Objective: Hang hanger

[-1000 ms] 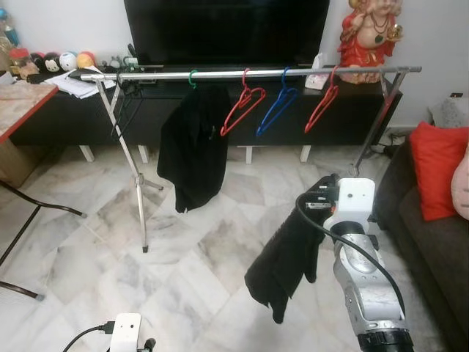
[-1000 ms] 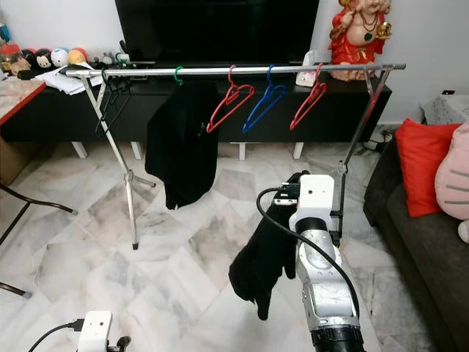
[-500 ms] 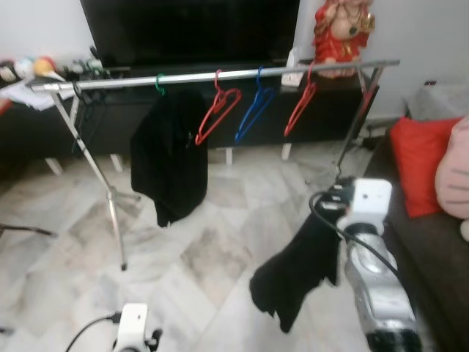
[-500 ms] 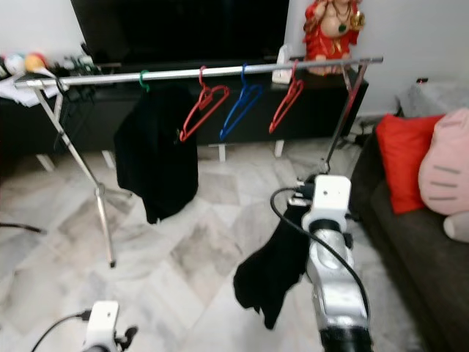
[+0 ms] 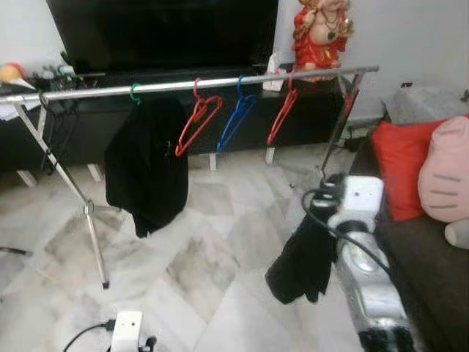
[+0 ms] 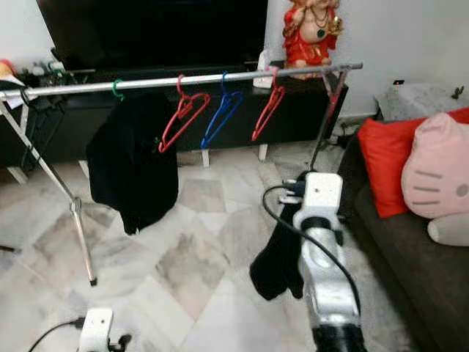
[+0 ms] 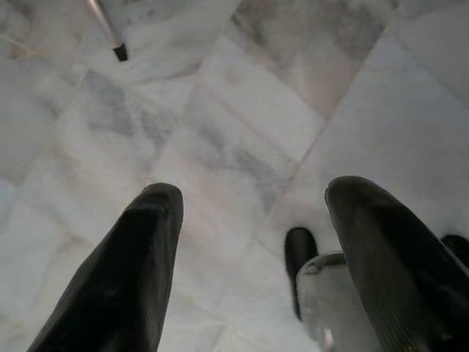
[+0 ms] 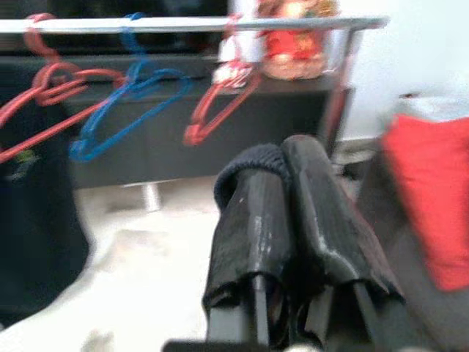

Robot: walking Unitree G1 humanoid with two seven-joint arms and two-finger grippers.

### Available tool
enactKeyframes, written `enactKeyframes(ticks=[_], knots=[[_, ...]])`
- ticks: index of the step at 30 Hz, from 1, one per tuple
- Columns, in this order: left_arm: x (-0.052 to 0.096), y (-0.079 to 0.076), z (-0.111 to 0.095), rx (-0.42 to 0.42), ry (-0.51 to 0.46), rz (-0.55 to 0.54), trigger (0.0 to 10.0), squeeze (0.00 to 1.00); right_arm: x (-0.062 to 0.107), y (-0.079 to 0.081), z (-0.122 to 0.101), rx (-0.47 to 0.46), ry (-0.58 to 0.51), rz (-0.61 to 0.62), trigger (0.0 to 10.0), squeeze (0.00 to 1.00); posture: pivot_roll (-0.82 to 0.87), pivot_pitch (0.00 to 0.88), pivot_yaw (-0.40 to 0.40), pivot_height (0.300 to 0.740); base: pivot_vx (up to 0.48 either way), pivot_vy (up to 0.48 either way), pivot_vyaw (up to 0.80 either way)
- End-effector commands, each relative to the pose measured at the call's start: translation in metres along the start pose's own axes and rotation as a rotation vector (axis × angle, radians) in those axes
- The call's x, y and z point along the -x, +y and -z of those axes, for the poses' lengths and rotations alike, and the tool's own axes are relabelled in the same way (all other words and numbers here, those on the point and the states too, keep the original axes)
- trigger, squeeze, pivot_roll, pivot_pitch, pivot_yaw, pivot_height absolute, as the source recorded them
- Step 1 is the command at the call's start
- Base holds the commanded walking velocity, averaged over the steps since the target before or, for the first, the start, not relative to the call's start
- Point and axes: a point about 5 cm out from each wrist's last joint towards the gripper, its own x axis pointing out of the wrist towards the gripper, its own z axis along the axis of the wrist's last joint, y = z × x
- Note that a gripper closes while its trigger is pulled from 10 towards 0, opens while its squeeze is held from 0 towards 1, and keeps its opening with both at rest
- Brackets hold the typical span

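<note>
A silver clothes rail (image 5: 220, 82) crosses the room in front of the TV cabinet. On it hang a black garment (image 5: 143, 172) on a green hook, a red hanger (image 5: 196, 116), a blue hanger (image 5: 234, 111) and another red hanger (image 5: 282, 110). My right gripper (image 8: 286, 158) is shut on the top of a second black garment (image 5: 297, 268), which droops below the wrist, right of and nearer than the rail. The hanger inside that cloth is hidden. My left gripper (image 7: 249, 198) hangs low and open over the marble floor.
A dark sofa (image 5: 432, 242) with a red cushion (image 5: 396, 165) and a pink plush pillow (image 5: 443, 172) stands close on the right. The rail's legs (image 5: 89, 220) splay onto the floor. A TV (image 5: 161, 33) and a red statue (image 5: 319, 29) stand behind the rail.
The whole picture has slid left, so the camera has turned right and the sofa shows more. My right gripper still holds the black garment. The left arm still hangs.
</note>
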Motion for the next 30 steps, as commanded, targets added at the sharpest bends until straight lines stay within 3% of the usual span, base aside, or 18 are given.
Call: enactKeyframes(ticks=[1,22,26,30], knots=[[0.000,-0.002,0.001,0.004,0.010,0.005,10.0,0.00,-0.002,-0.009,-0.005,0.021,-0.036,0.023,10.0,0.00,-0.07,0.000,0.005,0.740,0.255,0.000,0.00],[0.001,-0.002,0.003,0.001,0.017,0.004,10.0,0.00,0.027,-0.025,0.058,0.013,0.075,0.075,10.0,0.00,-0.08,0.000,0.011,0.740,0.251,0.000,0.00],[0.000,-0.002,0.001,0.007,0.010,0.000,10.0,0.00,0.033,-0.026,0.077,0.028,0.126,0.076,10.0,0.00,-0.07,0.000,0.006,0.740,0.000,0.000,0.00],[0.000,-0.003,0.001,0.011,0.008,0.000,10.0,0.00,0.034,-0.027,0.080,0.028,0.123,0.078,10.0,0.00,-0.07,0.000,0.004,0.740,0.000,0.000,0.00]])
